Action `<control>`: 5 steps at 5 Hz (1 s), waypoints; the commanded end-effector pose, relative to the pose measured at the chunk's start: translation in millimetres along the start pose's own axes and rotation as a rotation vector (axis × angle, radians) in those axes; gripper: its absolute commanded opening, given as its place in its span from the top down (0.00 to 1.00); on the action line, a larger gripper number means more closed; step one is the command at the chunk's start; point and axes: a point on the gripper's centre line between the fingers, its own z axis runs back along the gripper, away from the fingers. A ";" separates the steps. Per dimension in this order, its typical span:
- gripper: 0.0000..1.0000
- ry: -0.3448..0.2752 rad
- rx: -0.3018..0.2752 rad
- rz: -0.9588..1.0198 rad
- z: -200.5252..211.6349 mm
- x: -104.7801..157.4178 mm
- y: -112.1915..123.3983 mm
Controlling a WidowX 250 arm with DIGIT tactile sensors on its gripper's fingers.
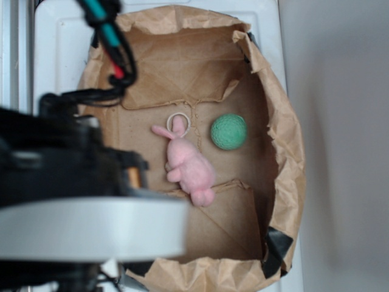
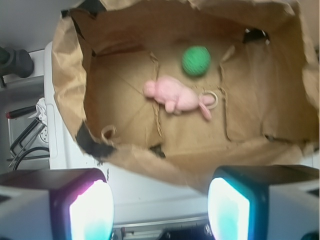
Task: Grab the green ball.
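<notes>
**Green ball sitting free in the bag, gripper parked outside**

While the arm hangs back, here's how it looks left to right. In the exterior view the robot arm (image 1: 67,182) fills the left side as a dark, blurry mass with cables (image 1: 112,42) looping above it, covering the bag's left rim. The brown paper bag (image 1: 285,140) is opened up with crumpled walls rising on every side, so the floor is fenced in; the way in is from above. Black tape (image 1: 276,246) patches the lower right corner.

On the bag floor, the pink plush bunny (image 1: 188,167) lies roughly in the middle, its ear by a small pale ring (image 1: 178,121). The green ball (image 1: 229,132) rests just right of the bunny's head, near it but not touching, with bare paper between it and the right wall.

From the wrist view, the gripper (image 2: 160,205) hovers outside the bag's near rim, fingers (image 2: 90,210) spread wide with nothing between them. The ball (image 2: 196,61) sits beyond the bunny (image 2: 175,96), which lies between gripper and ball. Some tools (image 2: 25,130) sit off to the left, outside the bag.
</notes>
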 end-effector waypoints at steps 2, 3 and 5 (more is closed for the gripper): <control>0.00 -0.102 -0.043 -0.039 -19.4 47.7 10.5; 0.00 -0.095 -0.042 -0.031 -36.3 56.3 17.7; 0.00 -0.097 0.004 -0.010 -47.6 67.7 18.5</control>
